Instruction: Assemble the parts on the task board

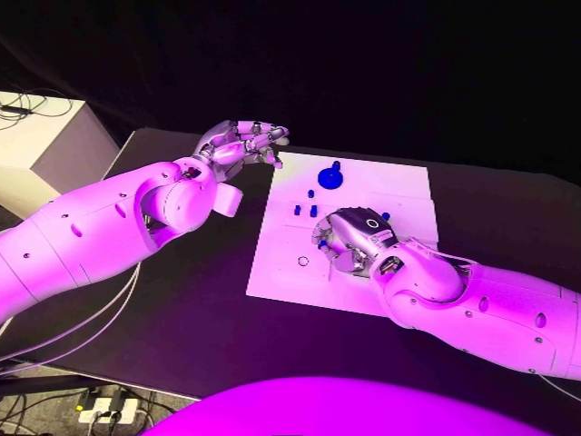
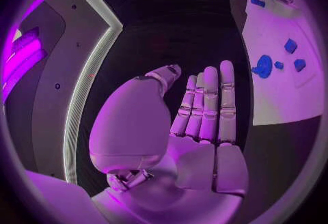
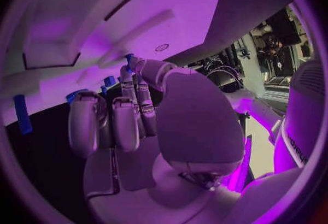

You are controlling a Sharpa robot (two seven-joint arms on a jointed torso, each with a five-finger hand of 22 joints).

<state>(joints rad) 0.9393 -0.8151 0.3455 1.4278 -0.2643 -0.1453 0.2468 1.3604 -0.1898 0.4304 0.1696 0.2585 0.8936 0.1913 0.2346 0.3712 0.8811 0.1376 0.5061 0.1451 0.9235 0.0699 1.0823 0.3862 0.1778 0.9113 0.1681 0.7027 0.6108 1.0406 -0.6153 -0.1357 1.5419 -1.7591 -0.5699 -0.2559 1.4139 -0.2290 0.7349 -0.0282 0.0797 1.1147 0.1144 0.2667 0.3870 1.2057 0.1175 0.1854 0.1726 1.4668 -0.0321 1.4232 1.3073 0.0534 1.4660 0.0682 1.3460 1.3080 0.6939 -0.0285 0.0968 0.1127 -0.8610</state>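
The white task board [image 1: 284,277] lies in the middle of the black table. At its far end stands a round blue part with a knob [image 1: 329,177], with small blue pegs [image 1: 304,210] just in front of it. My right hand [image 1: 353,241] hovers low over the board's middle, fingers bent down towards it. A small blue part [image 3: 128,59] shows at its fingertips; whether it is held I cannot tell. My left hand [image 1: 245,143] is raised beside the board's far left corner. Its fingers [image 2: 208,104] are straight and hold nothing. The board [image 2: 280,98] and several blue parts [image 2: 264,65] lie off to its side.
A white box [image 1: 29,136] with cables on top stands off the table at the far left. Cables and a power strip [image 1: 101,404] lie on the floor at the near left. Bare black tabletop [image 1: 186,300] stretches left of the board.
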